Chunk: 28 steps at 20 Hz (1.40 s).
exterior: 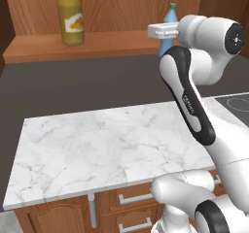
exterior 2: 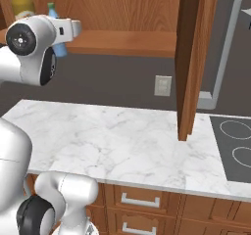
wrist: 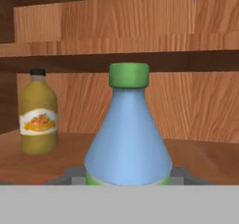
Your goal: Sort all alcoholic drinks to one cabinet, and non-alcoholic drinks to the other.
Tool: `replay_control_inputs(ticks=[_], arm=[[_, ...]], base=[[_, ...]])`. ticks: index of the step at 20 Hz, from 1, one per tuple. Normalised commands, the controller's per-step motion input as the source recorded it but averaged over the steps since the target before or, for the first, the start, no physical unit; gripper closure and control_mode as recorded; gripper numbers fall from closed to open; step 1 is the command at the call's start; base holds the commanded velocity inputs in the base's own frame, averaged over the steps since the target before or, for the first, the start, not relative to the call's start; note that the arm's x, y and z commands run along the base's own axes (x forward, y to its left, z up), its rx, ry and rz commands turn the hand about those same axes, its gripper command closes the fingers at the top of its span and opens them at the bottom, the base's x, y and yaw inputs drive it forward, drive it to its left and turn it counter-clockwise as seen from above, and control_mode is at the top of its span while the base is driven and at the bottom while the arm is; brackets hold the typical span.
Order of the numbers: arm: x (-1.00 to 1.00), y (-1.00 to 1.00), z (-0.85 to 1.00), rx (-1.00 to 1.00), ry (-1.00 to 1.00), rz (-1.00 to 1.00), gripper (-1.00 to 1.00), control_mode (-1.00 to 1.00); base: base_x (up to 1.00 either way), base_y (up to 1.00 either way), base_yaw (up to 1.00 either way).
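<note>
A small light-blue bottle [wrist: 128, 139] with a green cap stands upright just in front of the hand, and my gripper [wrist: 127, 178] is shut on its lower body. In the left base view the gripper [exterior: 165, 33] holds this bottle [exterior: 169, 17] over the right part of the wooden cabinet shelf [exterior: 112, 42]. My arm hides its base. A large orange-yellow bottle [exterior: 71, 18] with a black cap stands on the same shelf to the left, well apart. In the right base view the gripper [exterior 2: 66, 31] covers the middle of the light-blue bottle [exterior 2: 59, 49], with the orange-yellow bottle [exterior 2: 22, 4] behind it.
A cabinet door [exterior 2: 193, 58] hangs open to the right of the shelf [exterior 2: 127, 40]. Below lies a marble counter [exterior: 97, 144] with drawers [exterior: 131, 198] under it. A black cooktop [exterior 2: 235, 148] sits at the counter's right end. A wall outlet [exterior 2: 163, 85] is on the dark backsplash.
</note>
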Motion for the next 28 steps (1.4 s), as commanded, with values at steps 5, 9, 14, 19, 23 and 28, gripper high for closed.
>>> replay_control_inputs(ticks=[5,9,14,19,23,28], arm=[[0.61,0.00,0.18,0.00,0.04,0.00,1.00,-1.00],[0.66,0.00,0.14,0.00,0.10,0.00,1.00,-1.00],[0.65,0.00,0.04,0.00,0.06,0.00,1.00,-1.00],[0.60,0.00,0.00,0.01,0.00,0.00,1.00,-1.00],[0.49,0.00,-0.13,0.03,-0.04,0.00,1.00,-1.00],[0.41,0.00,-0.23,0.05,-0.10,0.00,1.00,-1.00]], base=[[0.00,0.00,0.00],[0.00,0.00,0.00],[0.00,0.00,0.00],[0.00,0.00,0.00],[0.00,0.00,0.00],[0.00,0.00,0.00]])
